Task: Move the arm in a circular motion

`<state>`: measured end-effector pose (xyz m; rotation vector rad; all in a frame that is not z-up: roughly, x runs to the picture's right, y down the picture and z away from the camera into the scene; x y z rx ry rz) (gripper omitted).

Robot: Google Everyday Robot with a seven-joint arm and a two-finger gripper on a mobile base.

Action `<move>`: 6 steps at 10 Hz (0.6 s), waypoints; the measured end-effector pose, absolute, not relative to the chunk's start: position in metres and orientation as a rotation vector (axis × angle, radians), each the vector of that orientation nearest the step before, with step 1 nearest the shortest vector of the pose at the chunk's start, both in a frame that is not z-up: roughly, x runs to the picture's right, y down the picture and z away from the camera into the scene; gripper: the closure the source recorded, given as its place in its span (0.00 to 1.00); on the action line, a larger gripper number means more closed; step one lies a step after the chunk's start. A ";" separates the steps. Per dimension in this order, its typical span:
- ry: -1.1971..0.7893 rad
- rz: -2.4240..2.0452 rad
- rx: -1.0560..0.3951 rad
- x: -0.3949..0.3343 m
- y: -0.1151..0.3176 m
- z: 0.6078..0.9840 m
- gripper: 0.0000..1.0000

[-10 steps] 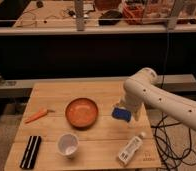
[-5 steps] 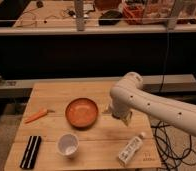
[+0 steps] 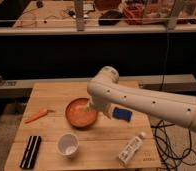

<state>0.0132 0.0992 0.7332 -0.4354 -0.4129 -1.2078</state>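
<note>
Cream-white arm [image 3: 141, 100] — claw [image 3: 92, 106] over orange bowl [image 3: 81, 113] — no legible writing.

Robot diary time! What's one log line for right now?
arm: over table | gripper: above orange bowl | blue sponge: uncovered | holding: nothing seen

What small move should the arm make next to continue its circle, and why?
Probably keep sweeping at this height, curving past the orange bowl. Over the last second the arm swung from the blue object toward the table's middle, and its gripper now hangs over the bowl's rim, so dipping risks contact.
</note>
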 end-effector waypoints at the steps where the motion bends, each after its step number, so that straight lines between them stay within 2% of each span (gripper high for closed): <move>1: -0.405 -1.203 -0.428 0.015 0.087 0.743 0.20; 6: -0.335 -1.083 -0.437 0.096 0.036 0.796 0.20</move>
